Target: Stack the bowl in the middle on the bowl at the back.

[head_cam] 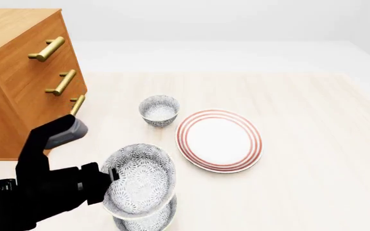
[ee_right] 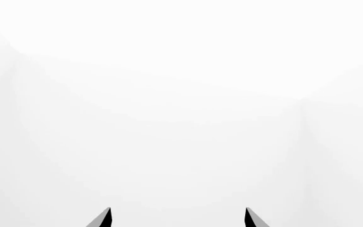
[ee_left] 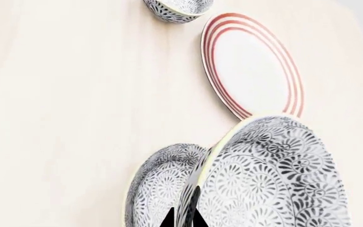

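Observation:
The bowl in the middle (head_cam: 140, 180) is grey-and-white patterned and hangs tilted above the table. My left gripper (head_cam: 111, 175) is shut on its rim. In the left wrist view the two dark fingertips of that gripper (ee_left: 183, 213) pinch the rim of this bowl (ee_left: 276, 175). The bowl at the back (head_cam: 159, 109) stands upright and apart on the table, and shows at the edge of the left wrist view (ee_left: 176, 9). A third look-alike bowl (head_cam: 150, 219) sits on the table just under the lifted one. My right gripper (ee_right: 177, 213) is open and faces blank white.
A wide red-ringed white plate (head_cam: 218, 139) lies flat to the right of the bowls. A wooden drawer cabinet (head_cam: 18, 72) with brass handles stands at the left, close to my left arm. The pale wooden tabletop (head_cam: 313, 159) stretches to the right.

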You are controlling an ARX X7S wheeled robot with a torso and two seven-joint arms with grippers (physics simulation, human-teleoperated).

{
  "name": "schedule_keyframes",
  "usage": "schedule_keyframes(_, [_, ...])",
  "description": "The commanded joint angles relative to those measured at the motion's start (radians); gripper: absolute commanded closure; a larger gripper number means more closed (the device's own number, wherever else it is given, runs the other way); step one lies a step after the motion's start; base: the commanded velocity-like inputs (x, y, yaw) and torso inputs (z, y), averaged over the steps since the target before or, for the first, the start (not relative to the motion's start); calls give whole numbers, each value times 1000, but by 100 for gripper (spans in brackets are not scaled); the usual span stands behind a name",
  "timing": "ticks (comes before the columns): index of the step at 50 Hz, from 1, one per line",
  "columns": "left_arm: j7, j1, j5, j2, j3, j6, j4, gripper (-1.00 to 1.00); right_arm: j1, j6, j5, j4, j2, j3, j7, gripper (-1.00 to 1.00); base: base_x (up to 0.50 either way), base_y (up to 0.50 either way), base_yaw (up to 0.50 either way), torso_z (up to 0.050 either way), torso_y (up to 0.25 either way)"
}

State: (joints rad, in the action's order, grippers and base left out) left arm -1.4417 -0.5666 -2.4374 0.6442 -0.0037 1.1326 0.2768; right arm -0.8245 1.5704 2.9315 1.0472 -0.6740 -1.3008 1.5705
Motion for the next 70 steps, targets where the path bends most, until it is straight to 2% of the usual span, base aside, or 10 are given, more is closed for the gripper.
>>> schedule_keyframes(1, [25, 41, -2, 20, 2, -10, 27, 100, 23, 0, 34, 0, -5, -45, 0, -100, 0, 0, 0, 0, 0])
schedule_keyframes(24, [88, 86, 87, 20, 1, 26, 41, 100, 24, 0, 29, 0, -9, -40, 0, -100, 0, 0, 0, 0, 0])
schedule_keyframes(44, [145, 90, 214, -7, 10, 53, 6, 100, 48, 0, 42, 0, -17, -68, 0, -100, 0, 0, 0, 0, 0])
schedule_keyframes(70, [187, 95, 298, -16, 36, 52, -33, 100, 61, 0, 47, 0, -23, -81, 0, -100, 0, 0, 0, 0, 0])
